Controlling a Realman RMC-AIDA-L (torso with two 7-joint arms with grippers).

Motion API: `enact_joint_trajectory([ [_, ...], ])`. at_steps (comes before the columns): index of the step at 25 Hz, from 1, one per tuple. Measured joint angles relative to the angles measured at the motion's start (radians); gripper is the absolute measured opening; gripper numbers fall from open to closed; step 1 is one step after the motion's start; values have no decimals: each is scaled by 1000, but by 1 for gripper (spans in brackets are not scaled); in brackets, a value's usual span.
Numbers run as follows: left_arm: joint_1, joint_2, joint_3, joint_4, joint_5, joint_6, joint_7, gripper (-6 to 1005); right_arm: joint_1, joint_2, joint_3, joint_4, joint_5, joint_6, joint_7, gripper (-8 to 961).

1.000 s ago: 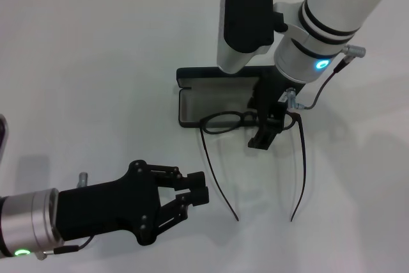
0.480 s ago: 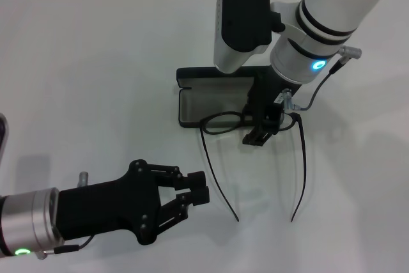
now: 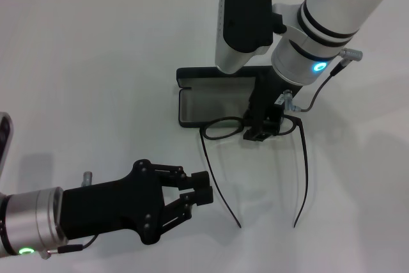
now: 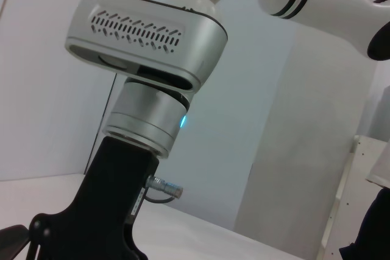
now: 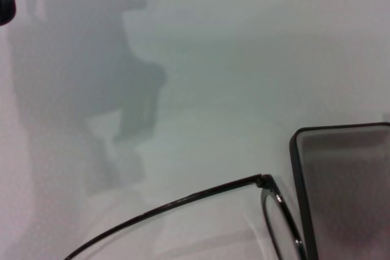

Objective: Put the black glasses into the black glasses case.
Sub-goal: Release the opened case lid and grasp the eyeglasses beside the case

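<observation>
Head view: over the last second the right claw (image 3: 259, 131) has drawn back from the near side of the frame toward 12 o'clock, and it now sits right on the bridge of the black glasses (image 3: 225, 128), at the front lip of the black glasses case (image 3: 214, 103). The temple tips have slid a little toward 6 o'clock in that time, so the glasses are being handled rather than lying loose. The claw looks pinched narrow around the bridge, though its tips merge with the dark frame and I cannot tell for sure that it grips. The case stands open, grey lining up, lid at 12 o'clock; the glasses lie just outside it at its 6 o'clock edge, temples unfolded and trailing across the tabletop (image 3: 96, 62). I judge the task barely begun: the frame has yet to be lifted over the lip. The left claw (image 3: 195, 191) has crept slightly toward 3 o'clock and waits at 7 o'clock of the scene, jaws nearly together, holding nothing.

Left wrist view: only the right arm's wrist housing (image 4: 146, 38) is seen against a pale wall; neither glasses nor case appears.

Right wrist view: one temple and a lens corner of the black glasses (image 5: 268, 196) run just beside the rim of the black glasses case (image 5: 301, 193), confirming that the frame is outside. No fingers show here.
</observation>
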Motion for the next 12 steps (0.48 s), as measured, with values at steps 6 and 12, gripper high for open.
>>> enact_joint_trajectory([
  [6,-1,0,0,-1,0,0,0,193,-1,0,0,0,0,0,6,331],
  [12,-2,0,0,-2,0,0,0,193,-1,0,0,0,0,2,7,311],
])
